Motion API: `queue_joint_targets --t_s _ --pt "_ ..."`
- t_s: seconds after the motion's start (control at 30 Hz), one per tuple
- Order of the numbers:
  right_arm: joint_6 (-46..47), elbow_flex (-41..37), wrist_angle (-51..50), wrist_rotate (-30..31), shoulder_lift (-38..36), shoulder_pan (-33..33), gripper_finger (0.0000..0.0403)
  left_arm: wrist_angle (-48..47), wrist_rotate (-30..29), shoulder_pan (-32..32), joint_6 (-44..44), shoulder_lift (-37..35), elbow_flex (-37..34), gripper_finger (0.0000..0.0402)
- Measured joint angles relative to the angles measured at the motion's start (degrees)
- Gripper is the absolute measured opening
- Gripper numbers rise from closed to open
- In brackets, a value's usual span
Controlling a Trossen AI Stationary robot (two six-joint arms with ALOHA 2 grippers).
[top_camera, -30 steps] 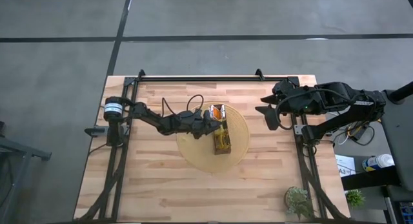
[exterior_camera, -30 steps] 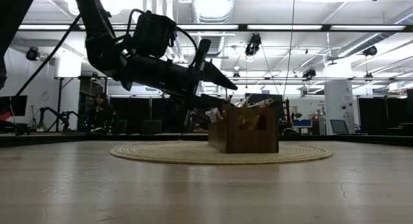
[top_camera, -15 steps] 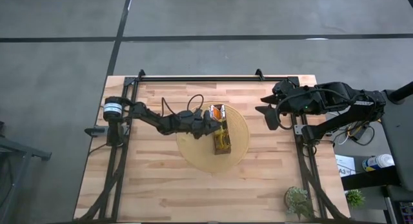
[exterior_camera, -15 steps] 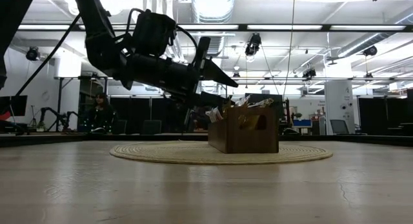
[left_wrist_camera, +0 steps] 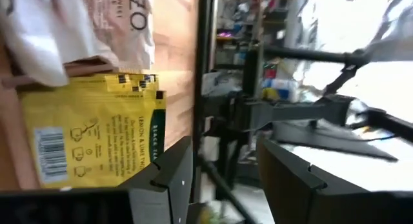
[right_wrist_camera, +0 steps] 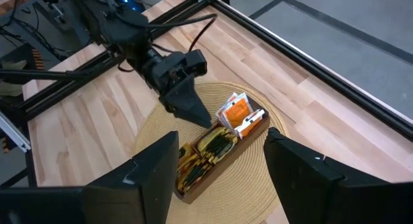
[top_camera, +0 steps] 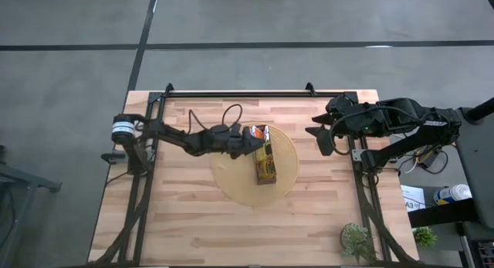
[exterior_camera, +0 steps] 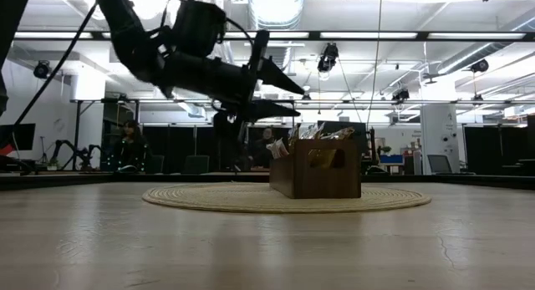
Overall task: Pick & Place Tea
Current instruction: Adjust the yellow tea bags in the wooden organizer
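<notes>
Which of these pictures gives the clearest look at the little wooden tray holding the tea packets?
The right wrist view: the tray lies in full length on the round mat, packets visible inside. The high view shows it small from above, the low view only one side, and the left wrist view just a packet close up.

The left arm reaches from the surface's left edge toward its centre, its left tool (top_camera: 255, 141) raised well above the surface with fingers parted and nothing between them. The right arm waits folded by the right edge, its right tool (top_camera: 315, 133) with fingers spread wide.
</notes>
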Motion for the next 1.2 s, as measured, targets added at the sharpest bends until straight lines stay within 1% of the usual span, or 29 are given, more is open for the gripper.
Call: queue_joint_targets --t_s 0.13,0.23,0.3,0.37,0.47,0.5,0.57,0.7,0.83,0.97,1.03,1.2 --pt "-0.26 0.00 -0.03 1.01 0.00 0.00 0.0224 -10.61 3.27 0.26 7.42 -0.85 5.53 0.0155" --pt "-0.87 0.00 -0.04 1.07 0.00 0.00 0.0224 -18.59 5.81 0.26 14.87 -0.85 10.61 0.0136" --pt "-1.06 -0.01 -0.04 1.06 0.00 0.00 0.0224 -24.04 6.15 0.31 19.46 -0.85 13.73 0.0111" --pt "-1.09 -0.20 -0.08 1.05 0.00 0.00 0.0224 -29.36 6.17 0.37 22.96 -0.85 16.12 0.0076" --pt "-0.27 -1.05 -0.07 1.03 0.00 0.00 0.0222 -33.79 6.13 0.44 26.61 -0.85 18.45 0.0020" --pt "0.37 -1.54 -0.05 1.03 0.00 0.00 0.0219 -34.14 6.14 0.46 27.04 -0.85 18.74 0.0010" --pt "1.36 -3.01 -0.07 0.84 0.00 0.00 0.0209 -34.40 6.63 0.55 27.22 -0.85 18.80 0.0005" --pt "4.66 -6.94 -0.05 0.22 0.09 0.00 0.0166 -35.74 6.85 0.63 27.32 -1.69 18.02 0.0001" --pt "8.04 -11.15 0.25 0.17 0.09 -0.20 0.0098 -42.20 6.75 0.61 29.74 -3.56 17.90 0.0001" --pt "11.14 -15.71 3.42 -1.17 0.09 -1.66 0.0024 -48.58 6.68 0.54 32.25 -5.09 17.87 0.0000" --pt "11.65 -18.32 7.35 -2.99 0.24 -2.91 0.0015 -50.58 6.64 0.46 33.00 -5.75 17.86 0.0000" --pt "11.81 -25.17 17.76 -7.86 0.31 -7.26 0.0008 -54.66 6.63 0.12 35.41 -6.72 17.77 0.0000"
